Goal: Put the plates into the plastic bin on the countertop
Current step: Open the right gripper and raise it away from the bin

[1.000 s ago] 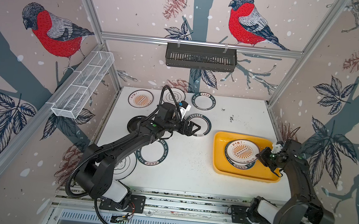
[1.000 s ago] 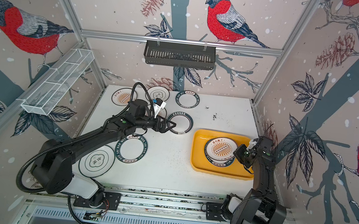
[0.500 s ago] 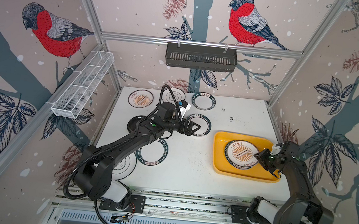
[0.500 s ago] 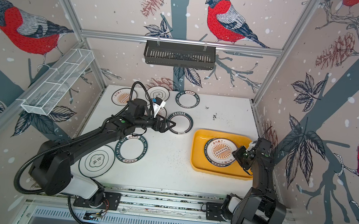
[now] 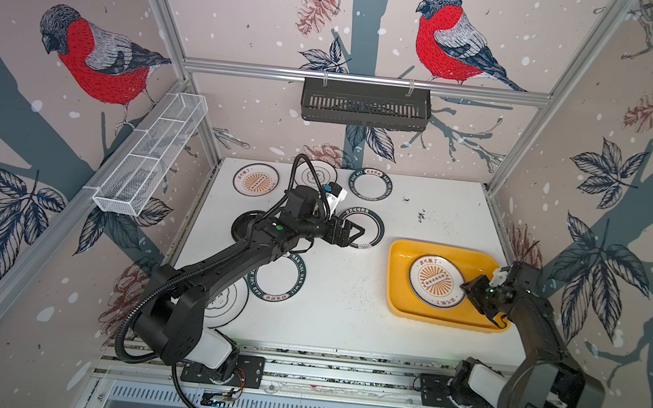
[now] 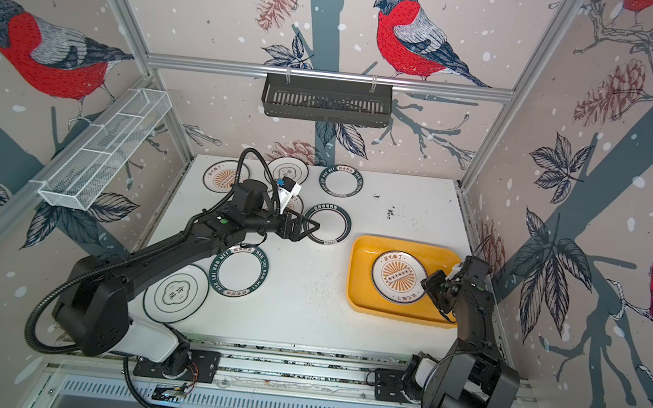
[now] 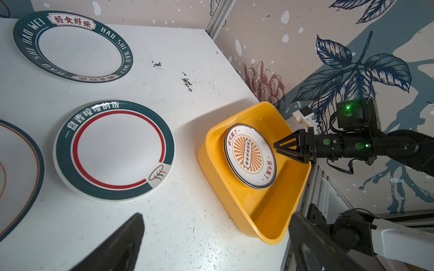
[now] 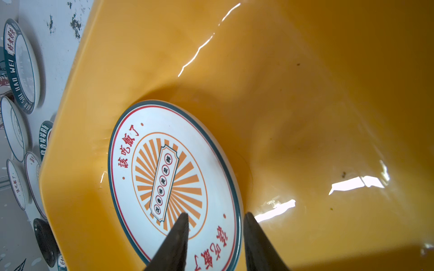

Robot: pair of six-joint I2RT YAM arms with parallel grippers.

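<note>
The plastic bin (image 5: pixel 401 264) is glossy yellow-orange, shallow and rectangular with rounded corners; it sits on the right side of the matt white, speckled countertop (image 5: pixel 346 308); flat on its floor lies the sunburst plate (image 5: pixel 435 280), round, smooth and cream, with orange rays and a thin dark rim. The right pincer (image 8: pixel 216 218) stands at the plate's edge nearest the right arm; its black pointed fingers are parted a little, one tip over the plate's face and the other past the rim, with no grip on it. The left pincer (image 5: pixel 358 237) gapes wide and empty above the red-ringed plate (image 7: pixel 112 150), a glazed white disc with a broad green lettered border, well apart from the bin. A second ago the sunburst plate showed a dark band beneath its near edge, seemingly lifted there; now it rests level; the left arm has not shifted.
</note>
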